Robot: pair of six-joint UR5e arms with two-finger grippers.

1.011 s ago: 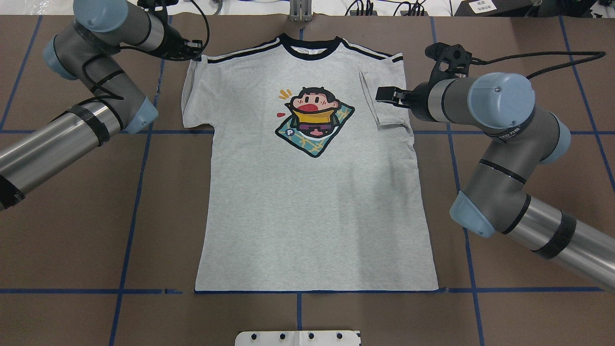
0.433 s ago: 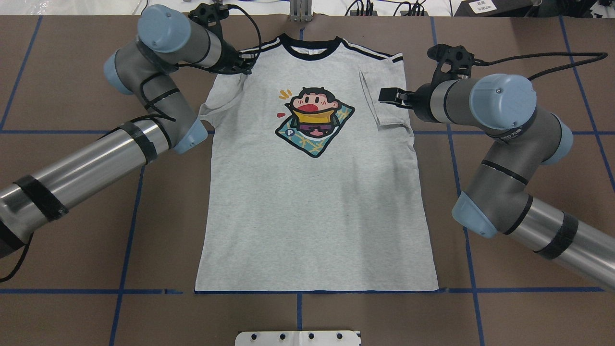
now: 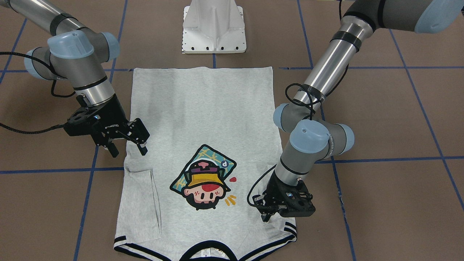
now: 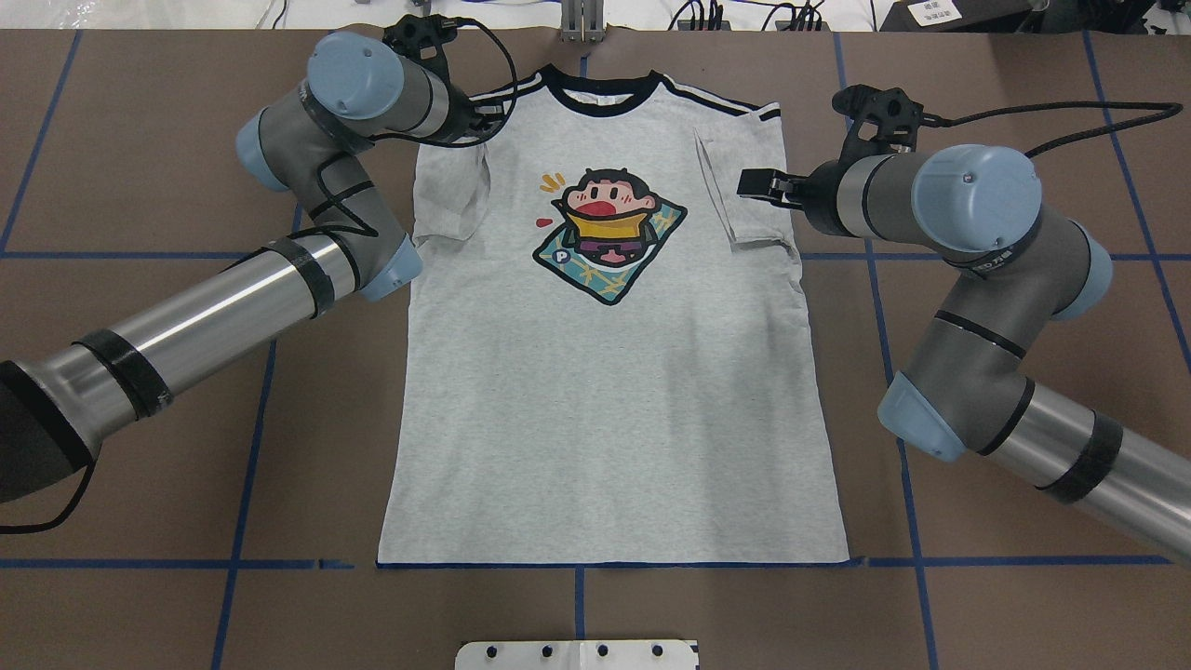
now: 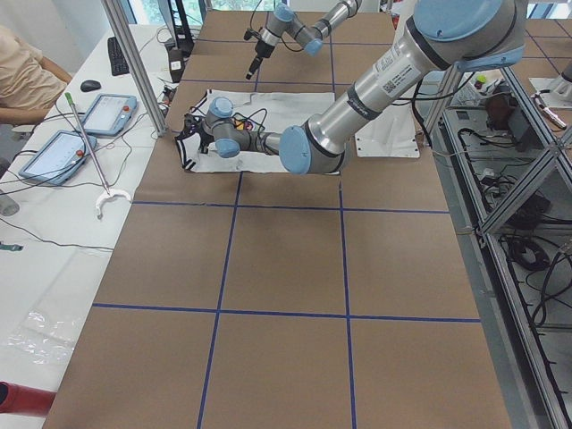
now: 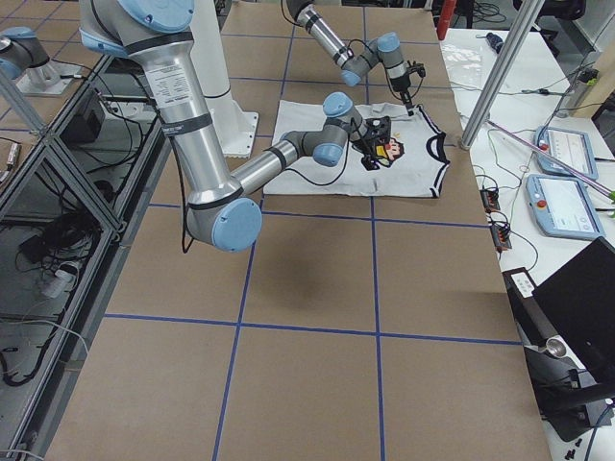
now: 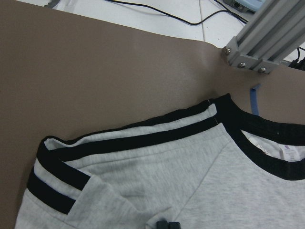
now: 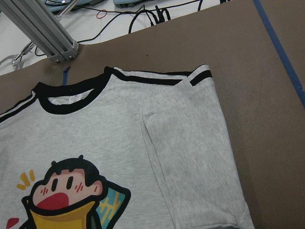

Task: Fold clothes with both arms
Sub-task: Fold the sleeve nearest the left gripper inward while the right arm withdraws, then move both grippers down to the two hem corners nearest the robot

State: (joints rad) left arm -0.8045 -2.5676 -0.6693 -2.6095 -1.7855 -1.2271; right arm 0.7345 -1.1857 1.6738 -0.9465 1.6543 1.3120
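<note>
left arm [image 5: 357, 112] — over T-shirt [image 5: 288, 101], right arm [image 5: 308, 21] beyond

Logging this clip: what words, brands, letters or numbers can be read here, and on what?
"P": in the white circle of the T-shirt's cartoon print.
"ROBOTIQ": on the body of the right gripper.
Too small or blurred to read: lettering on the left arm's wrist, the neck tag, and the right arm's sticker.

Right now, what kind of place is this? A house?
Probably a robotics lab, not a house. A left arm and right arm reach over a T-shirt on a table with blue tape lines, and control tablets lie on the white bench beside it.
</note>
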